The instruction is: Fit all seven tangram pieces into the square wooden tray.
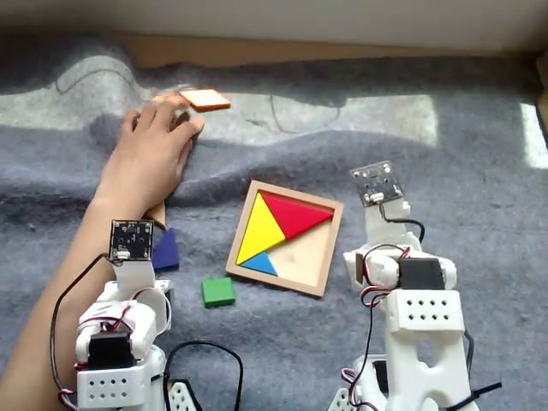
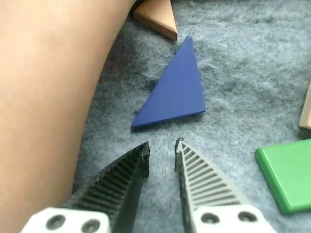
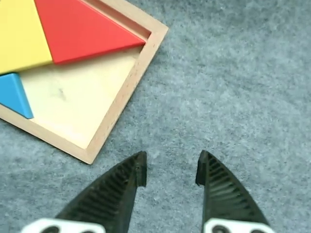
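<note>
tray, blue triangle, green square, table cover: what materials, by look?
Tray: bare pale wood, matt, with faint grain on the floor and rim. Blue triangle and green square: probably painted wood, with smooth, even, slightly satin faces and crisp edges. The core is hidden, so plastic is possible. Cover: grey felt or fleece, with fuzzy nap and soft wrinkles.

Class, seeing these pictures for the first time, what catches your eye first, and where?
A person's hand stretches over the grey blanket at the far left, fingertips by an orange piece. In the middle, the square wooden tray holds a yellow triangle, a red triangle and a small light-blue triangle. A dark blue triangle lies just ahead of the open left claw.
</note>
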Motion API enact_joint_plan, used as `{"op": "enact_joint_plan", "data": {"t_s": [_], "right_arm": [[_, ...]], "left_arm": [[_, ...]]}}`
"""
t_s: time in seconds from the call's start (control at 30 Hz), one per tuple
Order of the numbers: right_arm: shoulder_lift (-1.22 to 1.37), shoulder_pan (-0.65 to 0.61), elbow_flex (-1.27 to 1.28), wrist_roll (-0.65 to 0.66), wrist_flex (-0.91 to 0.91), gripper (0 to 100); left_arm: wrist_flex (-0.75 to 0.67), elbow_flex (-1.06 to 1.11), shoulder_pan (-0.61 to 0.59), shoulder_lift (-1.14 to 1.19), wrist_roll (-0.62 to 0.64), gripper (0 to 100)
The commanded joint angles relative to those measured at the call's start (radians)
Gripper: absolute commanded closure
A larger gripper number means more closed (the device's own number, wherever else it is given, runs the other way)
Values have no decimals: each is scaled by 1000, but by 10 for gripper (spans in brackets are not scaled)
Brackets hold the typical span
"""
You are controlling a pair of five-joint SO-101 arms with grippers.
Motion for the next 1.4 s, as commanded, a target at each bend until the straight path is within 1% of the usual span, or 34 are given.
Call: {"op": "enact_joint_plan", "data": {"t_s": [0.0, 0.3, 0.47, 0.63, 0.83, 0.93, 1.0, 1.17, 1.37], "right_arm": [[-24, 10, -5, -5, 8, 828], [-24, 1, -5, -8, 10, 828], [-24, -44, -5, -11, 10, 828], [-24, -117, -5, -11, 8, 828], [-15, -282, -5, -15, 1, 828], [-13, -328, 2, -86, -51, 828], [-13, -329, 36, -114, -108, 828], [-16, -326, 140, -117, -248, 828], [-24, -325, 165, -117, -254, 828]], "left_arm": [[6, 21, 10, 4, -5, 888], [6, 21, 10, 4, -5, 888], [6, 21, 10, 4, -5, 888], [6, 21, 10, 4, -5, 888], [6, 21, 10, 4, -5, 888], [6, 21, 10, 4, -5, 888], [6, 21, 10, 4, -5, 888], [6, 21, 10, 4, -5, 888], [6, 21, 10, 4, -5, 888]]}}
